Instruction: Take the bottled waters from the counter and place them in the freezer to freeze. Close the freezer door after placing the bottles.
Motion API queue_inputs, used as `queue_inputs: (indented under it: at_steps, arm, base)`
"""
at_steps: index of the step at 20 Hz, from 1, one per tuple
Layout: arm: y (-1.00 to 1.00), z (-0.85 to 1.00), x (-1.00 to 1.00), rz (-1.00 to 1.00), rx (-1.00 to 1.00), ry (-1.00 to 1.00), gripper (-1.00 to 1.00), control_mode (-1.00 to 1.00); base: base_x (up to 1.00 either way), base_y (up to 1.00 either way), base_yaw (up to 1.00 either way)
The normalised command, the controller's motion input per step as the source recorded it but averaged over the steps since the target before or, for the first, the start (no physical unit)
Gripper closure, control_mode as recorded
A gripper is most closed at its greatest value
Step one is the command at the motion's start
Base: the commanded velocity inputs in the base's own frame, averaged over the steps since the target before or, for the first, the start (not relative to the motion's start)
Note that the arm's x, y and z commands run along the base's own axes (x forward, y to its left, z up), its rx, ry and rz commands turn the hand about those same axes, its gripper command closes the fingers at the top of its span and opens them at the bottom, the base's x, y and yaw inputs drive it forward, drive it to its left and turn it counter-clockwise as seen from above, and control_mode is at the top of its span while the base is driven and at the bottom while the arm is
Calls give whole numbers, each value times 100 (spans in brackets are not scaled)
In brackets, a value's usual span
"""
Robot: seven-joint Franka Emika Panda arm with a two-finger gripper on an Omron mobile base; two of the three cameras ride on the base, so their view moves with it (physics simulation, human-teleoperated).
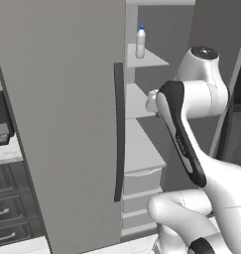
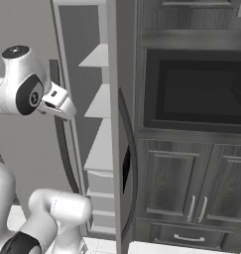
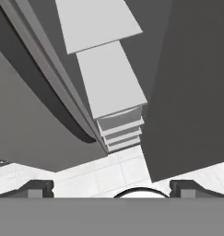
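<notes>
Dark wood cabinets [image 2: 191,183] surround a built-in oven [image 2: 199,92].

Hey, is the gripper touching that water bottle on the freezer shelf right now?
Apart. The left base view shows the bottle standing alone on an upper shelf, with the open gripper lower down.

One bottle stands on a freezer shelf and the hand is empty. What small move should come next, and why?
Probably draw the open hand down and away from the freezer. A bottle already stands upright on an upper shelf, the fingers hold nothing, and the freezer door stands open. Whether the second bottle remains on the counter cannot be told, so pulling back clears the way either to fetch it or to close the door.
</notes>
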Motion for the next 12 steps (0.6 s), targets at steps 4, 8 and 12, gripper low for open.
queue_inputs:
  at_steps: [4, 8, 12]
  arm:
    - [4, -72, -43, 3, -2, 19, -100, -100]
    - [0, -58, -27, 6, 0, 14, -100, -100]
    - [0, -50, -11, 11, 0, 10, -100, -100]
  base:
    - [0, 0, 0]
    - [0, 0, 0]
    - [0, 0, 0]
